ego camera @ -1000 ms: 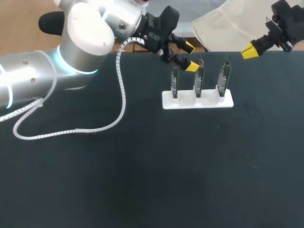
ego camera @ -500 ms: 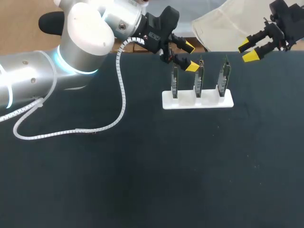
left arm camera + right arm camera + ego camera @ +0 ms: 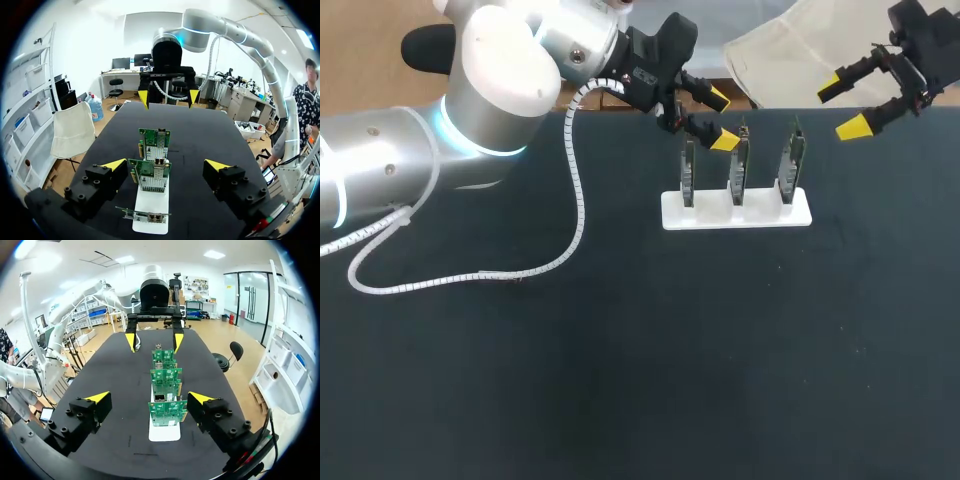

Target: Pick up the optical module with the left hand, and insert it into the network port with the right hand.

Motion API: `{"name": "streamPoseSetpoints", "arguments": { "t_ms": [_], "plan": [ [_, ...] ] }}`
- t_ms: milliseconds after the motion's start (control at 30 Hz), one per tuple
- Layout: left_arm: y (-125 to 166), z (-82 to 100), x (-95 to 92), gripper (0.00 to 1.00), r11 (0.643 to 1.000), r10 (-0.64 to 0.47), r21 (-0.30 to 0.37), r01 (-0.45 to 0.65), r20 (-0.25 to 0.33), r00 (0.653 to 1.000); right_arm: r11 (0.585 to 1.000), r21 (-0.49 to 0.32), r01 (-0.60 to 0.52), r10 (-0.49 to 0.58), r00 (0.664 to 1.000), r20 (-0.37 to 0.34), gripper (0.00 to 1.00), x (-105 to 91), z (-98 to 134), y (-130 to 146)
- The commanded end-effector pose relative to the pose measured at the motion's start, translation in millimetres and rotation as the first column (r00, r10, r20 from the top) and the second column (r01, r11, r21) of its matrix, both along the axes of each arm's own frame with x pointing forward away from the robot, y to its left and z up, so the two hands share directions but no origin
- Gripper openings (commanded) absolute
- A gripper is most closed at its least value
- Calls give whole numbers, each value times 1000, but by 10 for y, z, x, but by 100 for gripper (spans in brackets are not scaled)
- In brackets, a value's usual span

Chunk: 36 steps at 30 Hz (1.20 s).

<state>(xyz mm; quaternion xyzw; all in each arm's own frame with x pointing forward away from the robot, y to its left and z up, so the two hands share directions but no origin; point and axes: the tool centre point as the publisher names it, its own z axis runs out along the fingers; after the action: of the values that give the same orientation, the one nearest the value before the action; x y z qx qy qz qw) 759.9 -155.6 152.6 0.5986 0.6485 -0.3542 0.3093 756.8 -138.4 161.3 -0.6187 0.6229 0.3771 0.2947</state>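
the left tool point(image 3: 721, 118) hangs with its fingers spread and touching nothing, so it is open and empty; the right tool point(image 3: 842, 107) is likewise spread wide and empty. three cards point(image 3: 739, 168) stand upright on edge in a white holder point(image 3: 766, 213) on the counter point(image 3: 620, 350), in a single row. the next move takes the left tool away from that row, whose long axis runs straight from one tool toward the other, so each wrist looks down the line of cards with the other tool facing it beyond the far end. the left tool is much the nearer, sitting above its own end of the row, with the end card just under it and the middle card ahead between the open fingers but apart from both. the right tool is well apart from the row, out past its opposite end. the module i cannot pick out as a separate piece; my guess is that it lies on the counter away from the cards, under the left arm's white cable. each card seems to carry a small metal cage on its upper edge, which i take for the port point(image 3: 159, 163). in my judgement the pickup is not yet begun, and the left tool needs to come down with a finger on either side of its target.
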Motion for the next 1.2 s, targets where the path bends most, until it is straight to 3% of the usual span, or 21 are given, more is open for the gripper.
{"name": "streamPoseSetpoints", "arguments": {
  "t_ms": [33, 267, 500, 767, 1000, 1067, 1200],
  "plan": [
    [-3, 51, 31, 100, 1000, -16, -27, 17, 15, 1000, 1000, -1, 3, -3, 1000, 3, 100, -15, -2, 4],
    [111, 300, 93, 100, 998, -11, -62, 15, 75, 997, 1000, -1, 3, -3, 1000, 3, 100, -15, -2, 4],
    [508, 549, 4, 100, 999, 39, -45, -31, 173, 984, 1000, -1, 3, -3, 1000, 3, 100, -15, -2, 4],
    [1178, 787, -293, 100, 994, 88, 42, -105, 295, 951, 1000, -1, 3, -3, 1000, 3, 100, -15, -2, 4],
    [1692, 919, -590, 100, 976, 170, 63, -208, 377, 911, 1000, -1, 3, -3, 1000, 3, 100, -15, -2, 4],
    [1787, 935, -666, 100, 973, 167, 82, -215, 390, 905, 1000, -1, 3, -3, 1000, 3, 100, -15, -2, 4],
    [1945, 898, -902, 100, 942, 116, 247, -228, 396, 911, 1000, -1, 3, -3, 1000, 3, 100, -15, -2, 4]
  ]
}}
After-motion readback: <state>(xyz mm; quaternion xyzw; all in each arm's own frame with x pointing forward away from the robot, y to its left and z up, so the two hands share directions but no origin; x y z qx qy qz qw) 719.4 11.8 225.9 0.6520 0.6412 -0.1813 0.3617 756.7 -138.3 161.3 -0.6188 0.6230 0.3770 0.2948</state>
